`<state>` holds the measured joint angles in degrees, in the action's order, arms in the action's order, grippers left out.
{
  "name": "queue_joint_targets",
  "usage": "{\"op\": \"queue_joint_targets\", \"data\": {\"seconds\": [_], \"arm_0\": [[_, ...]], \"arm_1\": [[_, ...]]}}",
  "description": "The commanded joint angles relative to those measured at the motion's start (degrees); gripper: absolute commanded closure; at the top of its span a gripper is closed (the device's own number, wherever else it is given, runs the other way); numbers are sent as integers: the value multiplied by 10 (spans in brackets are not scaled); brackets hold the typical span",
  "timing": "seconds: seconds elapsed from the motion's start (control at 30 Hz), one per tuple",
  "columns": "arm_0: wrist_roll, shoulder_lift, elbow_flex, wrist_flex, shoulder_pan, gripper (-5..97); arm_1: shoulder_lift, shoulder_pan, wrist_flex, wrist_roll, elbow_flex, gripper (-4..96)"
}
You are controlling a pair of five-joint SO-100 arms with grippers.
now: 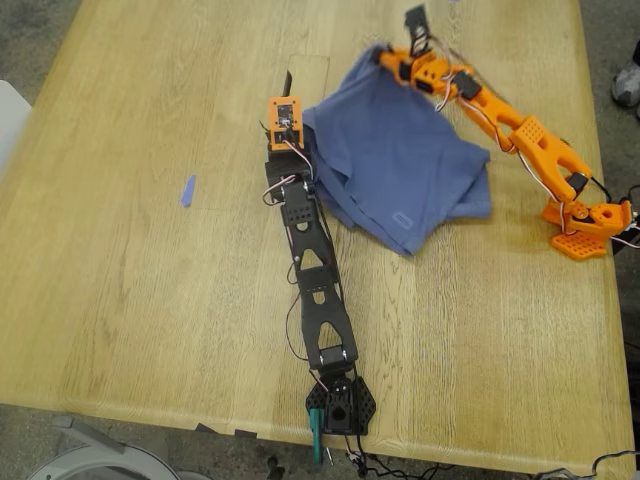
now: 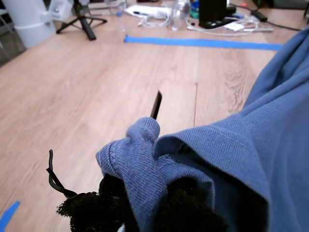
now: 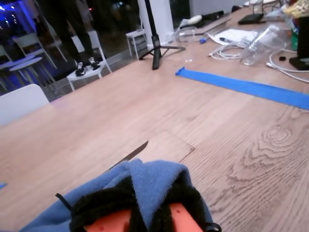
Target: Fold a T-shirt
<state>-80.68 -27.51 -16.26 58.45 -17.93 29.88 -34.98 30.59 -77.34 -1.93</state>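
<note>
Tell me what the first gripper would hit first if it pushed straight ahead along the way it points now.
Probably nothing soon. My first gripper, shut on a bunched T-shirt edge, points across the bare wooden table over a rectangular inset panel. Beyond lies a blue tape strip, then cables; depth is unclear.

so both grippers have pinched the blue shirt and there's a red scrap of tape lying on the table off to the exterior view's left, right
Nearly right, but the scrap of tape is blue, not red, as the exterior view shows. The rest stands: my first gripper and my second gripper each have a fold of the T-shirt bunched between the jaws, and the tape lies on the table off to the exterior view's left.
</note>
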Motion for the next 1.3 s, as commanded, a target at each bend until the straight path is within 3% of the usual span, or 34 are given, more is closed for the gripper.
{"op": "queue_joint_targets", "data": {"seconds": [0.0,0.6,0.77,0.93,1.27], "arm_0": [[-2,-69,-27,43,-75,920],[-34,-243,-9,314,6,919],[-40,-329,83,330,31,919],[-47,-352,82,382,75,919],[-61,-398,66,500,207,919]], "arm_1": [[46,-54,35,-3,-27,900],[258,-47,426,-26,21,910],[312,-45,560,-24,15,911],[341,-50,665,-19,-13,911],[555,-36,664,-17,304,911]]}}
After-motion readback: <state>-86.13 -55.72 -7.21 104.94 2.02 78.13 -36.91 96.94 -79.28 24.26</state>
